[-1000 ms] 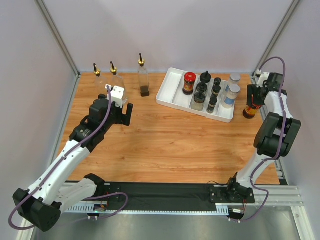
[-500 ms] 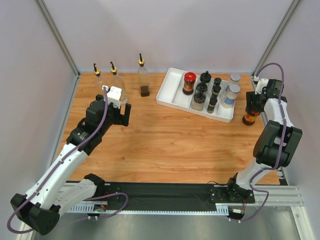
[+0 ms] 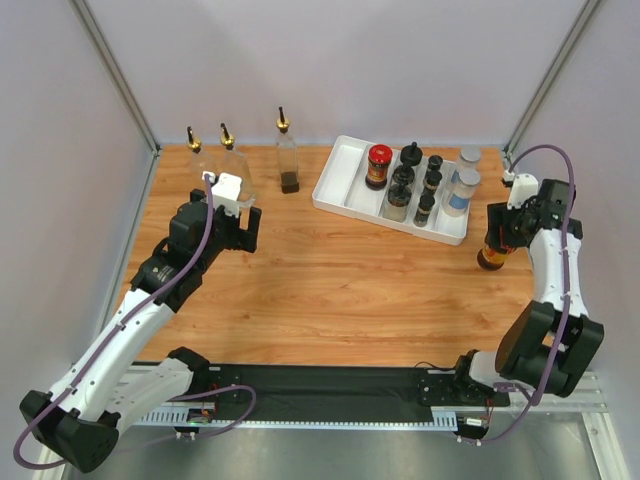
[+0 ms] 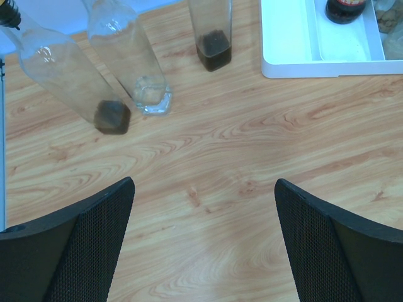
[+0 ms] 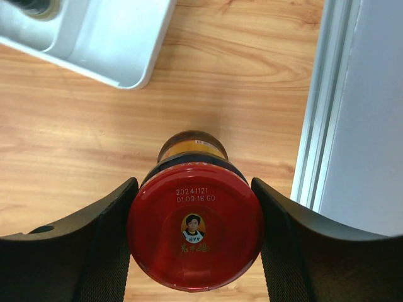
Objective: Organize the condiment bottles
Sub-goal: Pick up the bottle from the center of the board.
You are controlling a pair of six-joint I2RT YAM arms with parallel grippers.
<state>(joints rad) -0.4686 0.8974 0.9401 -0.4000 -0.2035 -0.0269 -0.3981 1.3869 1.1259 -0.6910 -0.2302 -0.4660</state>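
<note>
My right gripper (image 3: 496, 243) is shut on the red lid of a dark red-lidded jar (image 3: 489, 259), held upright near the table's right edge; in the right wrist view the jar (image 5: 195, 233) fills the space between both fingers. My left gripper (image 3: 238, 232) is open and empty over bare wood, its jaws (image 4: 204, 242) wide apart. Three tall clear pourer bottles (image 3: 194, 152) (image 3: 231, 160) (image 3: 288, 160) stand at the back left, just beyond it. A second red-lidded jar (image 3: 379, 165), black-capped jars (image 3: 402, 188) and silver-lidded shakers (image 3: 462, 190) stand in the white tray (image 3: 340, 180).
The tray's near corner (image 5: 107, 47) lies up and to the left of the held jar. An aluminium rail (image 5: 321, 107) and the side wall run close along its right. The tray's left compartment (image 4: 289, 38) holds nothing.
My right gripper has carried the red-lidded jar from beside the tray's right end towards the near side. My left gripper has shifted slightly left and stays open.
</note>
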